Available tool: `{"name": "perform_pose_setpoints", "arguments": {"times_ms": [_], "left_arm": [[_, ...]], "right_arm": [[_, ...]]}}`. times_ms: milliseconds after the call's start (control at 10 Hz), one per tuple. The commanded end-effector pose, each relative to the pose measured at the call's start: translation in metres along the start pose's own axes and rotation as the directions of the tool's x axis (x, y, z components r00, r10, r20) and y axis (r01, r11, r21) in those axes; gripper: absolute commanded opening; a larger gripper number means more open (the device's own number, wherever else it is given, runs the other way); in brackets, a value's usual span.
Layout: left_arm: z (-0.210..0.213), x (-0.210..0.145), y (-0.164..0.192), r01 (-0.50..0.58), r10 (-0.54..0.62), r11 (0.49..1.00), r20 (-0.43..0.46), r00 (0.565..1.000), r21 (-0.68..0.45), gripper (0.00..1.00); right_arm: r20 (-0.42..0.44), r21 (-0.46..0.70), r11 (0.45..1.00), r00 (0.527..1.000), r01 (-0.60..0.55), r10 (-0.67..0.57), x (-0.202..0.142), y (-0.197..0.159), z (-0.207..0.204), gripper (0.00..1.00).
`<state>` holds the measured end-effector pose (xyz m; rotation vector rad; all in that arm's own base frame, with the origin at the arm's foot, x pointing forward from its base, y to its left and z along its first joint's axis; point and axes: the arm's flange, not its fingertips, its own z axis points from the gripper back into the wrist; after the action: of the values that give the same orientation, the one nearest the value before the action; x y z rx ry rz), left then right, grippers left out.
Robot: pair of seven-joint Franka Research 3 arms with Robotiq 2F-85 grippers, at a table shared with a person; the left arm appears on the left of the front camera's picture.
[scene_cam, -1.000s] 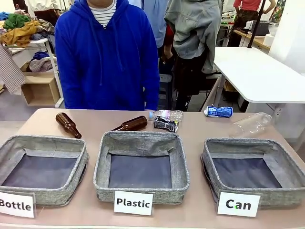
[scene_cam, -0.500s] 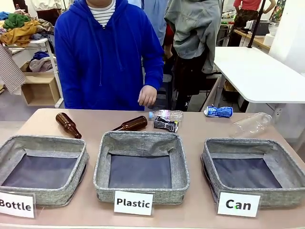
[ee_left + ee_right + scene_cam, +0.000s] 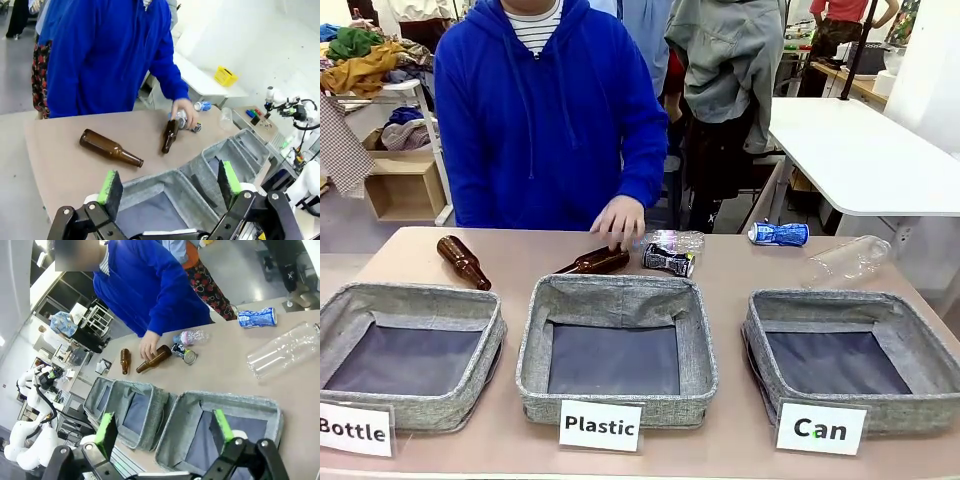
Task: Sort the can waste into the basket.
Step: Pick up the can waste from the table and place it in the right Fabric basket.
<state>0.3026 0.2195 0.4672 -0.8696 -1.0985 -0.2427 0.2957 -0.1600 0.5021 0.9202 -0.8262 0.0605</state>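
W/ left gripper (image 3: 170, 182) & right gripper (image 3: 164, 427) both wide open, empty, best take the blue can (image 3: 779, 234) at the far edge of the table (image 3: 520, 255), right side, first, since a person's hand (image 3: 618, 220) sits by the black can (image 3: 669, 261) mid far edge, then drop it into the Can basket (image 3: 840, 303), near-right corner.

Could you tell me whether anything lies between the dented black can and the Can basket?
Nothing visible: bare tabletop runs from the dented black metal can to the grey woven-fabric Can basket; the person's hand lies off that line.
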Motion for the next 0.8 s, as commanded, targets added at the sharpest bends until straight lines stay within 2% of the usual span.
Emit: {"name": "perform_pose_setpoints", "arguments": {"times_ms": [0,100,200,400,500,600,700], "left_arm": [[-0.003,-0.006,0.001,0.020,-0.020,1.000,-0.004,1.000,-0.014,1.00],[0.000,0.000,0.000,0.000,0.000,1.000,0.000,1.000,0.000,1.00],[-0.010,0.001,-0.001,-0.026,0.022,0.999,-0.093,0.995,-0.047,1.00],[-0.017,0.007,0.020,-0.160,0.113,0.967,-0.231,0.966,-0.199,1.00],[-0.016,0.003,0.029,-0.232,0.162,0.947,-0.292,0.943,-0.221,1.00],[-0.016,-0.004,0.040,-0.298,0.211,0.925,-0.334,0.919,-0.236,1.00],[-0.016,-0.007,0.047,-0.338,0.226,0.903,-0.377,0.898,-0.264,1.00]], "right_arm": [[0.010,0.012,1.000,1.000,-0.025,0.025,0.002,-0.001,0.000,1.00],[0.010,0.012,1.000,1.000,-0.025,0.025,0.002,-0.001,0.000,1.00],[0.000,0.000,1.000,1.000,0.000,0.000,0.000,0.000,0.000,1.00],[-0.058,-0.206,0.968,0.990,-0.141,0.132,0.023,0.014,-0.027,1.00],[-0.134,-0.309,0.912,0.962,-0.270,0.239,0.040,0.024,-0.048,1.00],[-0.262,-0.406,0.801,0.896,-0.440,0.360,0.063,0.031,-0.074,1.00],[-0.378,-0.396,0.688,0.791,-0.608,0.482,0.082,0.035,-0.098,1.00]]}}
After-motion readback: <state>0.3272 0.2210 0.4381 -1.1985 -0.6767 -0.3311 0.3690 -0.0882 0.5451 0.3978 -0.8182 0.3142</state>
